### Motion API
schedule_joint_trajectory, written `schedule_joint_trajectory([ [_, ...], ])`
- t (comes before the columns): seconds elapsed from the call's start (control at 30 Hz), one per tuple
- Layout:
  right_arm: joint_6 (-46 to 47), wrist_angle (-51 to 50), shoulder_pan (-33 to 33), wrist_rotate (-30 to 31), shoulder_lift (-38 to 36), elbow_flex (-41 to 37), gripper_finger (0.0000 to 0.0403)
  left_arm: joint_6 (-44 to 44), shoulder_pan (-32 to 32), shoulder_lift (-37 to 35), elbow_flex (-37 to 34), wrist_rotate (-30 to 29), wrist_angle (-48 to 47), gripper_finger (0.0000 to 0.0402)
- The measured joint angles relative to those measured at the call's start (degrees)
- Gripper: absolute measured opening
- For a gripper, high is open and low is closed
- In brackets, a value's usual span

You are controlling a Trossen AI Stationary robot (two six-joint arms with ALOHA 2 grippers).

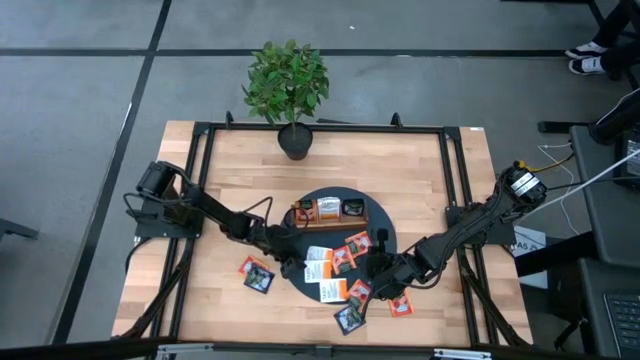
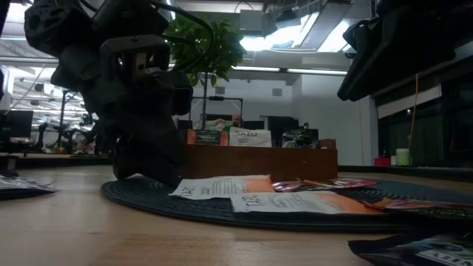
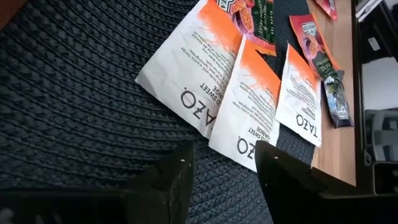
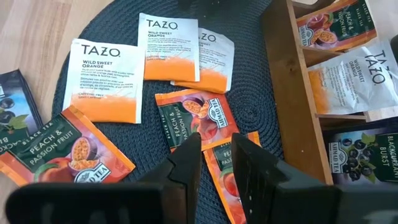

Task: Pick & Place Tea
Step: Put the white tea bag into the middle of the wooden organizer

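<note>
In the low view the left claw (image 2: 148, 159) hides the wooden tray's (image 2: 295, 161) near end. From above, print on the tea sachets (image 1: 335, 268) is too small to read. A person's legs (image 1: 590, 58) are cut off at the edge.

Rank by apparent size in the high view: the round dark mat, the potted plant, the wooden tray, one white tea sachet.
1. Round dark mat.
2. Potted plant, foliage included; it stands taller, nearer the camera, so perhaps flattered.
3. Wooden tray.
4. White tea sachet.
</note>
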Motion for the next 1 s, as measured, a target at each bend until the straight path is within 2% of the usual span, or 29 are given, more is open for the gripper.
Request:
schedule_joint_trajectory([
  [0.3, 0.00, 0.35, -0.01, 0.00, 0.00, 0.00, 0.0092, 2.06, 0.60, -3.27, -0.06, 1.22, -0.81, 0.0164],
  [0.63, -0.02, 0.37, 0.00, 0.00, 0.00, 0.00, 0.0092, 8.26, -0.41, -3.47, 0.44, 0.79, -1.42, 0.0164],
  [0.7, -0.04, 0.37, 0.00, 0.00, 0.00, 0.00, 0.0092, 10.93, -0.99, -3.47, 2.09, 0.09, -4.00, 0.0164],
  [0.83, -0.02, 0.39, -0.01, 0.00, 0.00, 0.00, 0.0092, 17.83, -2.62, -3.47, 7.57, -4.97, -14.06, 0.0164],
  [1.0, -2.25, 4.87, -0.01, 0.06, 0.00, 0.00, 0.0087, 19.83, -3.65, -3.47, 11.93, -8.19, -21.72, 0.0164],
])
